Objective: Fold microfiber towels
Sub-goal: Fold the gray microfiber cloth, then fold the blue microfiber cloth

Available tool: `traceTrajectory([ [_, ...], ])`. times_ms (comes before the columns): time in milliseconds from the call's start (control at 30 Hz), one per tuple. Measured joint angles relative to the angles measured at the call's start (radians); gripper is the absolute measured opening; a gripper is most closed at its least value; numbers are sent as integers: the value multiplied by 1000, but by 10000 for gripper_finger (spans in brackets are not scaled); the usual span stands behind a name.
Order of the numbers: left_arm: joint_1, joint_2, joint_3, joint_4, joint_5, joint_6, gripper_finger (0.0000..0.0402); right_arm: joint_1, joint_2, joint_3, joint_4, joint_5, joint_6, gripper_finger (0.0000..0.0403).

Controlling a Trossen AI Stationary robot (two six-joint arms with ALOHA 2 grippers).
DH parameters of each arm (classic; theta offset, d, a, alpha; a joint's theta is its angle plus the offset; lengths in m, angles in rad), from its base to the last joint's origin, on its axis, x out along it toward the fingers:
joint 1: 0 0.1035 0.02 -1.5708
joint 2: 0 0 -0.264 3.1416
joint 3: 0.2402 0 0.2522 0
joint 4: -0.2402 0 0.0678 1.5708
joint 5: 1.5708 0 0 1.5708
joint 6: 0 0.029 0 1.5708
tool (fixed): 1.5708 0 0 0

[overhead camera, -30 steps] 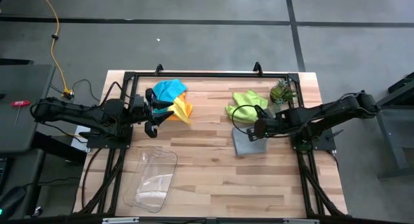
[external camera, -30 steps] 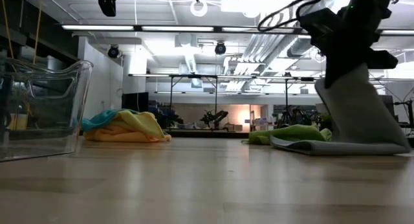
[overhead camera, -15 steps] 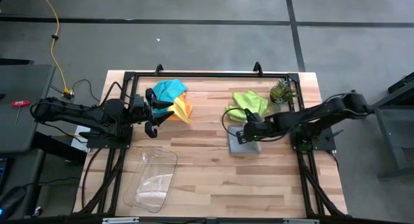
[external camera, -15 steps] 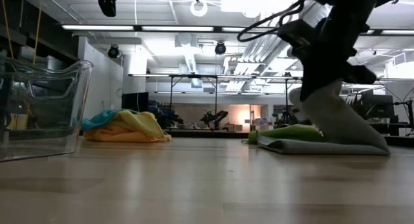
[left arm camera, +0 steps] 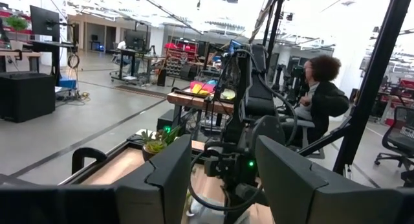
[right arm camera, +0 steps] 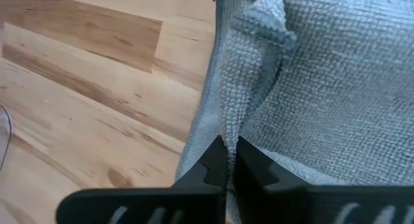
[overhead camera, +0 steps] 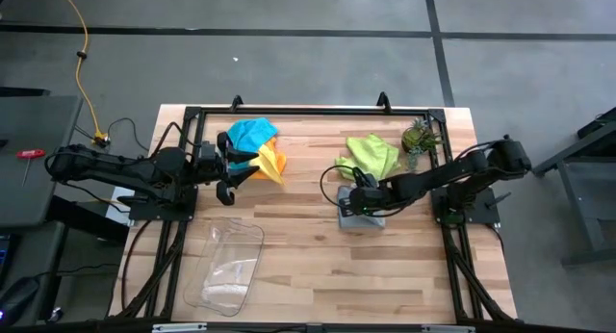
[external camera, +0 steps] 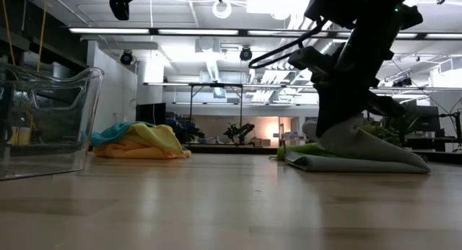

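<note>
High view shows the right gripper [overhead camera: 354, 203] low over the wooden table [overhead camera: 308, 266], clenched on an edge of the grey towel [overhead camera: 364, 216], which lies right of the table's middle, just in front of the lime green towel [overhead camera: 371, 152] and near the small plant [overhead camera: 418, 136]. In the right wrist view the fingers [right arm camera: 217, 166] pinch a thin fold of the grey towel [right arm camera: 323, 94], with a loose corner curled over ahead of them and one layer lying on another. In the low view the cloth [external camera: 361, 152] slopes from the gripper down to a flat double layer on the table.

The step in hand looks like carrying that edge across to make a fold. To do it well, the pinched edge should land square on the edge beneath, so the gripper ought to travel low and straight, keeping the cloth from dragging the bottom layer along. The curled corner could get trapped inside the fold; laying the edge down flat before letting go should avoid that.

The left gripper [overhead camera: 223, 169] waits above the table's left side, fingers parted and holding nothing, just beside the heap of teal, yellow and orange towels [overhead camera: 258, 148]. A clear tray [overhead camera: 226, 268] sits at the front left.
</note>
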Motion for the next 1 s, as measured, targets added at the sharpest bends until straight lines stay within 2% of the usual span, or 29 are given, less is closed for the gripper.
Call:
traceTrajectory([
  [200, 0, 0, 0, -3, 0, 0, 163, 0, 3, 0, 3, -14, 1, 14],
  [300, 0, 0, 0, -3, 0, 0, 163, 0, 3, 0, 5, -43, 0, 32],
  [600, 0, 0, 0, -3, 0, 0, 163, -3, -2, 0, 142, -63, -21, 165],
  [733, 0, 0, 0, -3, 0, 0, 163, -28, -9, 0, 196, -65, -50, 209],
  [900, 0, 0, 0, -3, 0, 0, 163, -81, -74, 0, 254, -65, -156, 227],
  [1000, 0, 0, 0, -3, 0, 0, 163, -110, -148, 0, 229, -64, -232, 228],
])
